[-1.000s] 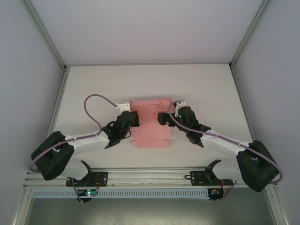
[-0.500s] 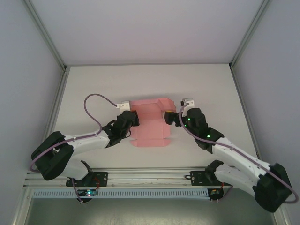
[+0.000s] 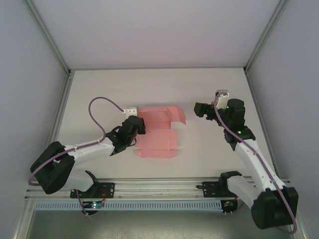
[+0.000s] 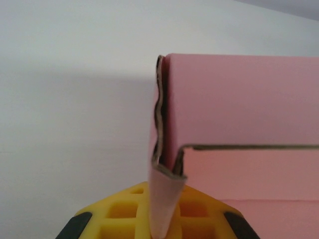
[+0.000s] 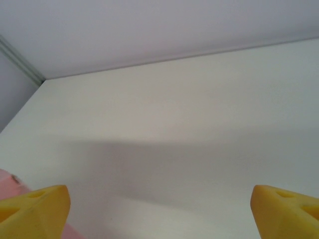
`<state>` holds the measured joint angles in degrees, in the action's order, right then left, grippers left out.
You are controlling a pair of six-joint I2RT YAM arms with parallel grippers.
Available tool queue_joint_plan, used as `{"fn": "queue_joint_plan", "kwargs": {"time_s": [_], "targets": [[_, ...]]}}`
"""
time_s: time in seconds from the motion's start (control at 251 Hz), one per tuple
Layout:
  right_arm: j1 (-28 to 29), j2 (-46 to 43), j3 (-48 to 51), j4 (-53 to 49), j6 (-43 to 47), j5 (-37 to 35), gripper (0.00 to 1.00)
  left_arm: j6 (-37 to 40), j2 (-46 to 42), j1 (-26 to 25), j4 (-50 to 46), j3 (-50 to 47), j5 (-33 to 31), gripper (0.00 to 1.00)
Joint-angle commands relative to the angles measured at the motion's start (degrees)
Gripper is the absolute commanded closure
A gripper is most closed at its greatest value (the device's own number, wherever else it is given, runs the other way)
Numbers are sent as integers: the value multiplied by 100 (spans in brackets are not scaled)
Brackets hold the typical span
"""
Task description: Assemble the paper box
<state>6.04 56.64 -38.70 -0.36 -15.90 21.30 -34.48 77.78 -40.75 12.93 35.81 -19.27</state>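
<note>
At the tabletop's [image 3: 109, 92] centre, the left end effector [image 3: 140, 120] clamps the paper box's [image 3: 158, 135] raised flap; the right end effector [image 3: 200, 108] hangs spread apart.

**Table and its load.** Off-white, matte rectangular table top [image 3: 99, 94], edged on the left, right and far sides by slim metal rails [image 3: 59, 112]. A ribbed aluminium rail [image 3: 159, 188] runs along the near edge.

One thing lies directly on the surface: a pink, thin-card paper box [image 3: 157, 139], partly folded, near the middle of the surface. Its base panel lies flat, with small tabs along the side facing the near edge. The panel facing the far edge stands raised, its right end bent round into a corner.

In the left wrist view an upright wall [image 4: 239, 99] of the paper box shows a brown, wavy cut edge.
</note>
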Motion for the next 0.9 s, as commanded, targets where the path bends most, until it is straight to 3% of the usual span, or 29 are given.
{"fn": "queue_joint_plan", "kwargs": {"time_s": [0.0, 0.18, 0.243, 0.447, 0.898], "targets": [[-35, 453, -187, 390, 384, 1906, 10, 165, -252, 67, -115, 59, 184, 100], [-12, 969, -213, 562, 734, 2917, 28, 161, -368, 65, -59, -21, 239, 100], [13, 1047, -202, 508, 814, 2985, 36, 151, -378, 60, -53, -24, 267, 100], [286, 1045, -210, 103, 1287, 3145, 44, 135, -337, 73, -18, 13, 264, 100], [1074, 1001, -142, -249, 1895, 3007, 44, 139, -316, 77, -7, 70, 277, 100]]}}
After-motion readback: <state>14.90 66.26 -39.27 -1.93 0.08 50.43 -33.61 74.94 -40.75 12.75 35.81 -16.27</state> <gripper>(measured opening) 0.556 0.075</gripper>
